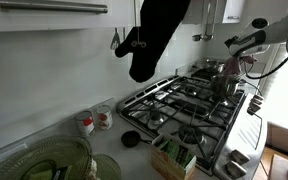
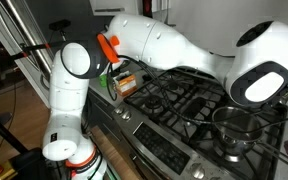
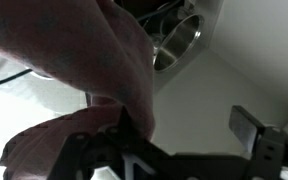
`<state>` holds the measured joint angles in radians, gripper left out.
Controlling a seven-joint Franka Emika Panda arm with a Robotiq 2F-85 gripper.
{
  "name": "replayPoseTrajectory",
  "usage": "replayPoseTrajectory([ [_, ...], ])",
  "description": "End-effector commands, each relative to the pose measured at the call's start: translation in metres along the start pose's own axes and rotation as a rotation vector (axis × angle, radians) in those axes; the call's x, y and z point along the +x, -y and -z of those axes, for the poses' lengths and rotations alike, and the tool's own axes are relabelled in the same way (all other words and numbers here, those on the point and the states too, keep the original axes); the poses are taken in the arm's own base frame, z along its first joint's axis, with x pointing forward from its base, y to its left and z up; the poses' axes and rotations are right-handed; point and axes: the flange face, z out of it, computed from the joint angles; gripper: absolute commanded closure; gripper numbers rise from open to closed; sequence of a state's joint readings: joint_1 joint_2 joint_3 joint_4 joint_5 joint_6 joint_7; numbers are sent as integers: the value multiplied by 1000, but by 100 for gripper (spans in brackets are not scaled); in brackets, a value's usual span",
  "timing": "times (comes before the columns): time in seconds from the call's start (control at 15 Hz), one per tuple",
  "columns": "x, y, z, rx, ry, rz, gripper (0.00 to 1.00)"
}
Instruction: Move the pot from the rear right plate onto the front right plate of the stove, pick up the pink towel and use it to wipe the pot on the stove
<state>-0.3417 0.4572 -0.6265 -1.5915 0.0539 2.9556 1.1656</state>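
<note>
So, claw: the gripper [image 3: 184,140] is spread wide open in the wrist view, nothing pinched between the two sides.
Fingers: one black finger [image 3: 248,126] stands clear on its own; the opposite one is mostly buried under cloth.
Pink towel: the pink towel [image 3: 94,60] fills the upper left of the wrist view. It's bunched and blurry, draped over that buried finger and hanging loose rather than clamped.
Pot: the shiny steel pot [image 3: 179,42] shows just past the towel in the wrist view. In both exterior views it sits on the black grate at the front corner of the stove [image 2: 174,100], close to the knob edge, see [image 2: 234,128] and [image 1: 228,86].
Arm: the white Panda arm [image 2: 164,45] reaches across over the stove and blocks a lot of that view.
Claw vs pot: higher than the pot [image 1: 232,68] and off to its side; can't tell if the towel touches it.
Oven mitt: a big black oven mitt [image 1: 154,35] hangs from under the wall cabinet, well apart from the pot.
Counter: a small black pan [image 1: 131,138] sits beside the stove.
</note>
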Motion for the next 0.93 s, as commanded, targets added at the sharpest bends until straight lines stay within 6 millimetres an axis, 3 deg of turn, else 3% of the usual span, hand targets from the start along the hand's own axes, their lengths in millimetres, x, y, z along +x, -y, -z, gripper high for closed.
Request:
replayPoseTrajectory([
  [0.0,18,-8,-7,-134,32,-111,0],
  [0.4,41,-2,-6,-241,15,-163,0],
  [0.87,-3,12,56,-357,319,55,0],
])
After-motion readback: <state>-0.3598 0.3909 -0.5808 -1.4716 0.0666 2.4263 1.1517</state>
